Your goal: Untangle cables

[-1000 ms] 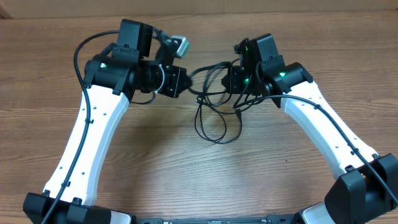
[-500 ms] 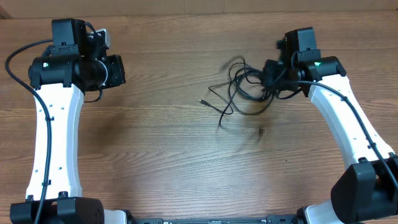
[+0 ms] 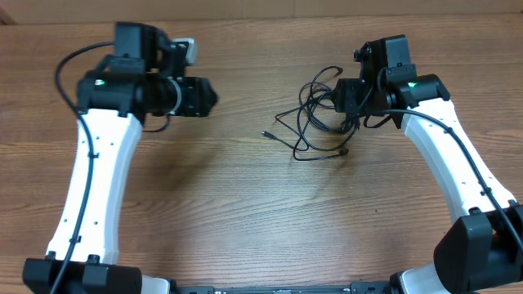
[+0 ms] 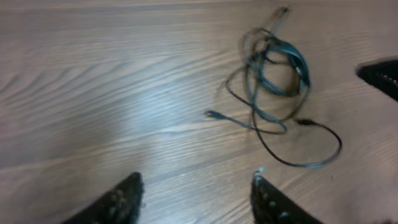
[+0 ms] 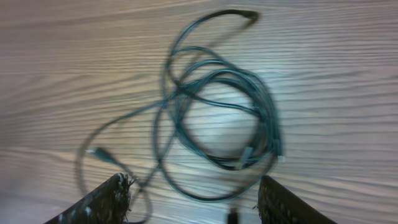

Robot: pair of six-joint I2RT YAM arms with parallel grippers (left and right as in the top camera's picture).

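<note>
Clearly, the untangling is only at its beginning. The cables (image 3: 315, 114) lie on the desk (image 3: 245, 212) in the upper right of the overhead frame, as one loose heap. Several loops are stacked over each other and the strands cross in many places. At least three short ends come out of it: one plug (image 3: 265, 132) pointing to the left, a second plug (image 3: 344, 151) at the lower edge of the heap, and another end at the top. I cannot tell with certainty how many cords there are.

The right claw (image 5: 194, 186) hangs over the right part of the heap. Its two fingers are spread wide and nothing is between them. The left claw (image 4: 196, 190) is well apart from the heap, in the upper left of the overhead frame. It is also spread wide and empty, and it faces the heap.

In my judgement, no cord is separated yet, so nearly everything is left. One free end must be taken and drawn out of the loops while the other claw holds the rest, and then each cord must be laid alone.
</note>
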